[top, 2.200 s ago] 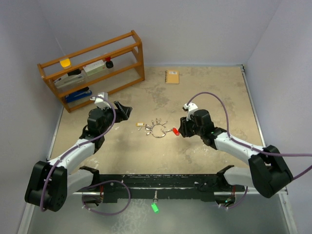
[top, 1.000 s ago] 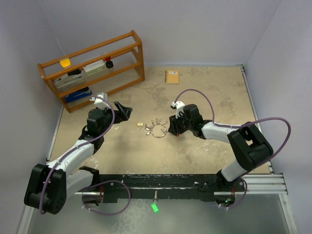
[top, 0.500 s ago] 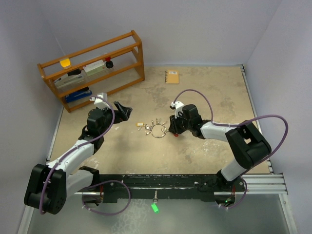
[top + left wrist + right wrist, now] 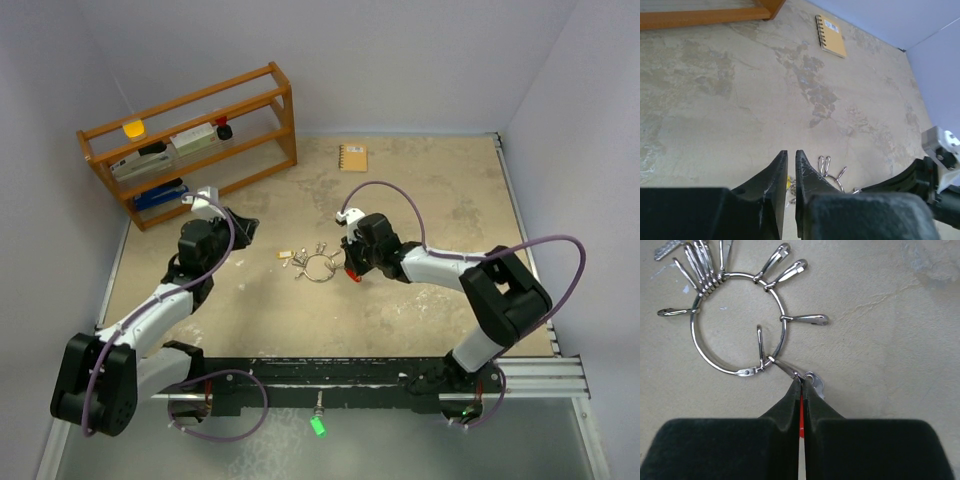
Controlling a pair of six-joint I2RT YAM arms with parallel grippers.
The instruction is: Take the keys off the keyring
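The keyring (image 4: 784, 337) lies flat on the tan table, a thin silver wire ring (image 4: 318, 268) with several silver keys (image 4: 702, 262) and clips fanned round it. My right gripper (image 4: 801, 382) is shut on the red-headed key (image 4: 801, 416), which hangs from a clip (image 4: 785, 367) at the ring's lower right; only a red sliver shows between the fingers. From above, the right gripper (image 4: 350, 268) sits at the ring's right side. A pale yellow key (image 4: 286, 255) lies to the ring's left. My left gripper (image 4: 790, 152) is shut on nothing, hovering left of the ring (image 4: 837, 182).
An orange notebook (image 4: 353, 157) lies at the back of the table. A wooden rack (image 4: 190, 140) with small items stands at the back left. Grey walls close in the left, back and right sides.
The right gripper has shut on the red-headed key and shifted left, nudging the ring left with it. The left gripper has gone from open to shut in place.
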